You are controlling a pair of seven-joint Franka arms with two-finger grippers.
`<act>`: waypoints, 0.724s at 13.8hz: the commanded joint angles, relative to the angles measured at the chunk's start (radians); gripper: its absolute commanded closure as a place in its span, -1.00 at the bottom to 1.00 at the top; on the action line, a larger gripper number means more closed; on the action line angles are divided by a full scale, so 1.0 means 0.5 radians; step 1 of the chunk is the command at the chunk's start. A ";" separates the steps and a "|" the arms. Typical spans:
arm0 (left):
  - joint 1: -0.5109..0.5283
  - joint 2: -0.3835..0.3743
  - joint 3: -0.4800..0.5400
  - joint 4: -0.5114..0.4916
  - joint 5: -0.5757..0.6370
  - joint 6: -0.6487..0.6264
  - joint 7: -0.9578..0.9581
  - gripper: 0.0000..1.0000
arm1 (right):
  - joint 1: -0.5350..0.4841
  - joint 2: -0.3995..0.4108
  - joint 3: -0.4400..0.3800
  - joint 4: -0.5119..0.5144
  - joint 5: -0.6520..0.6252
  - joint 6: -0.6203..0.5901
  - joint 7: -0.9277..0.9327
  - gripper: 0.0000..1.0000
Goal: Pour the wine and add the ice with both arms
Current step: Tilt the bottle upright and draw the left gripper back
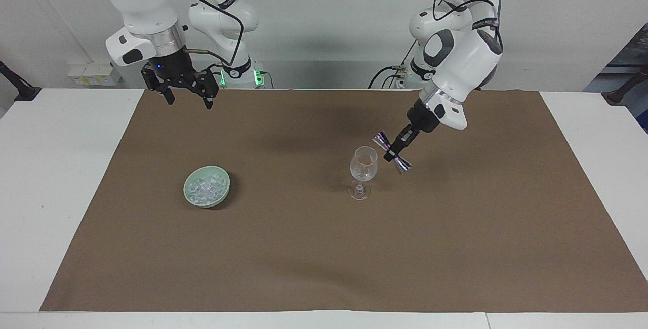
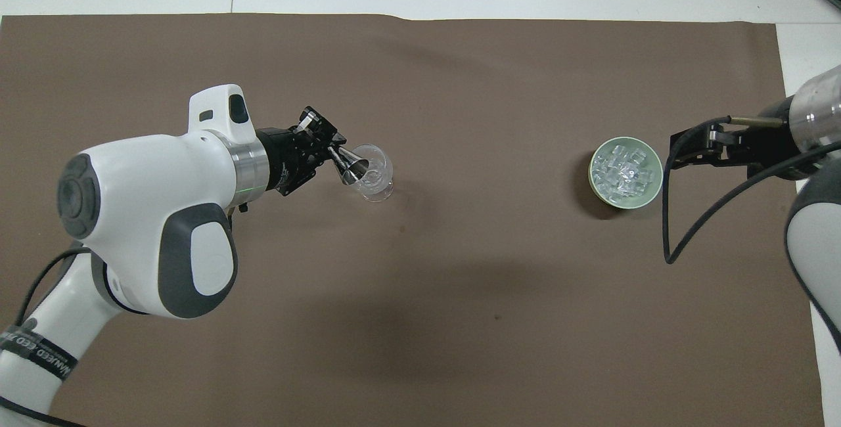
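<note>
A clear stemmed wine glass (image 1: 363, 168) (image 2: 375, 176) stands upright on the brown mat. My left gripper (image 1: 398, 149) (image 2: 320, 146) is shut on a silver double-ended jigger (image 1: 392, 153) (image 2: 349, 165) and holds it tilted in the air. The jigger is just beside the glass's rim, toward the left arm's end, and does not touch it. The ice (image 1: 205, 188) (image 2: 623, 169) lies heaped in a pale green bowl (image 1: 187, 186) (image 2: 594, 185). My right gripper (image 1: 189, 100) (image 2: 678, 149) is open and empty. It waits high over the mat beside the bowl.
The brown mat (image 1: 324, 248) (image 2: 460, 295) covers most of the white table (image 1: 55, 177). A black cable (image 2: 667, 230) hangs from the right arm beside the bowl.
</note>
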State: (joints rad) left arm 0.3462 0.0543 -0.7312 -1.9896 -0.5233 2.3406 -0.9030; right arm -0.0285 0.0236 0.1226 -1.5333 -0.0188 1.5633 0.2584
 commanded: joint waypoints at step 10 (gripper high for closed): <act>-0.396 -0.013 1.003 0.341 0.019 -1.140 -0.044 1.00 | -0.060 -0.026 0.025 -0.053 0.044 0.156 -0.050 -1.00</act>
State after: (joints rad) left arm 0.2861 0.0528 -0.4184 -1.8351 -0.5226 1.8394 -0.9131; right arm -0.0332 0.0236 0.1226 -1.5371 -0.0188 1.6193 0.2584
